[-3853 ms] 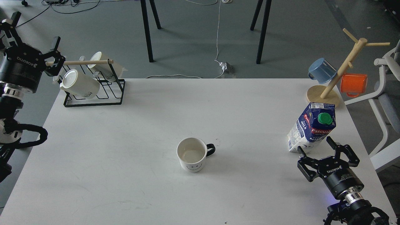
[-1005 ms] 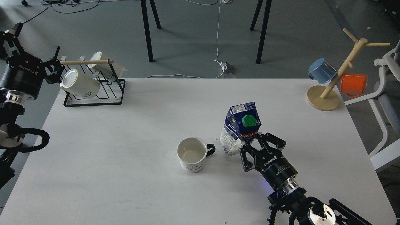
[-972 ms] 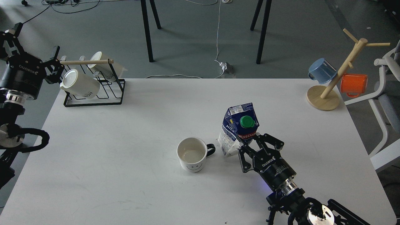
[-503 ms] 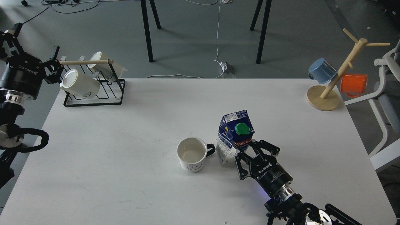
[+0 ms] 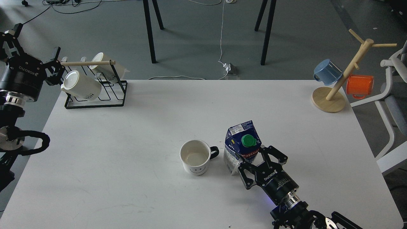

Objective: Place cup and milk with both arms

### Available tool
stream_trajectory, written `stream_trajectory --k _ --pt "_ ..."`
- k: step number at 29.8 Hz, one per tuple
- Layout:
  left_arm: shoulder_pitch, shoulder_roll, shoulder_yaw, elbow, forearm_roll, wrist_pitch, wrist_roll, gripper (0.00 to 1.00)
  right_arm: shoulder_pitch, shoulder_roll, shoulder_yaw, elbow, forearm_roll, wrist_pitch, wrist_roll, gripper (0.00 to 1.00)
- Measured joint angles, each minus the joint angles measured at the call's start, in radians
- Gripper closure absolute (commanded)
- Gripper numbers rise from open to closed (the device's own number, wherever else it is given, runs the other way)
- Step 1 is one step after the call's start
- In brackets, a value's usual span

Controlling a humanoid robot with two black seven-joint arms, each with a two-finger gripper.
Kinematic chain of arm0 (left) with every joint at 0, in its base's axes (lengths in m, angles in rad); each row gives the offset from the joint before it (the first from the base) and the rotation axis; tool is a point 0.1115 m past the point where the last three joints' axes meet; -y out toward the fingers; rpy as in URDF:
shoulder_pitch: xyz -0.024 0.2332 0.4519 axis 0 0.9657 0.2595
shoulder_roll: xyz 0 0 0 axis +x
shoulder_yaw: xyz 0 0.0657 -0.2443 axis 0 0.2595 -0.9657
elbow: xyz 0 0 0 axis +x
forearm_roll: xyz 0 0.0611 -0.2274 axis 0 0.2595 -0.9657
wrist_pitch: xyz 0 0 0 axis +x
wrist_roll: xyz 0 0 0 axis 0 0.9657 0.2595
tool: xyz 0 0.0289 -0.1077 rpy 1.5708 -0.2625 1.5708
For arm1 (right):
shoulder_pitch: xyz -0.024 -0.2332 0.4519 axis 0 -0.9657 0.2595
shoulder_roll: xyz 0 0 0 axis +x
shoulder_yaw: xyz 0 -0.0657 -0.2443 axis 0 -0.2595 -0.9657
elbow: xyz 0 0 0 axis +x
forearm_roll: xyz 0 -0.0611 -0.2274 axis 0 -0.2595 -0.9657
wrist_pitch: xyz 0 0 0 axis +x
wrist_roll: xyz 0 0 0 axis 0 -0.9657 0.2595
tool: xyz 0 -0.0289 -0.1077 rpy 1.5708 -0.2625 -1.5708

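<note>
Touching the milk [image 5: 242, 147] low on its body, the right gripper [image 5: 261, 164] had both fingers spread wide against the carton, which stood just right of the cup [image 5: 195, 157], near its black handle. Cardboard walls probably dent, so a low touch looked wiser than pinching the gabled top. Ceramic chips easily; its handle or rim offered purchase. Bare table [image 5: 127, 133] spread all around. Off the left edge, the left gripper [image 5: 52, 65] held nothing, fingers apart.

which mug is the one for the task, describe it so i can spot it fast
On the white table, look near the middle, just left of the milk carton. The cup stands upright and alone there, white with a black handle and a smiley face, unlike the racked cream mugs.
</note>
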Motion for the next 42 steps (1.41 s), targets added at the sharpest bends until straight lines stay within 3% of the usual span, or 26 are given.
stream_trajectory --k 10,17,27,35,42 --pt "0.0 0.002 0.0 0.0 0.0 0.0 0.0 0.01 -0.083 -0.025 0.001 0.054 -0.002 0.0 -0.002 0.01" --pt "0.007 0.002 0.001 0.001 0.0 0.0 0.0 0.01 -0.196 -0.141 0.025 0.168 -0.003 0.0 0.002 0.01" --pt "0.094 0.021 0.004 -0.002 0.003 0.0 0.0 0.01 -0.308 -0.342 0.44 0.189 0.011 0.0 0.01 0.01" --pt "0.107 0.077 -0.009 -0.018 -0.003 0.0 0.0 0.01 -0.124 -0.51 0.566 0.132 0.015 0.0 0.019 0.01" --pt "0.087 0.093 -0.017 -0.02 -0.002 0.0 0.0 0.01 -0.003 -0.518 0.53 0.025 0.014 0.0 0.022 0.01"
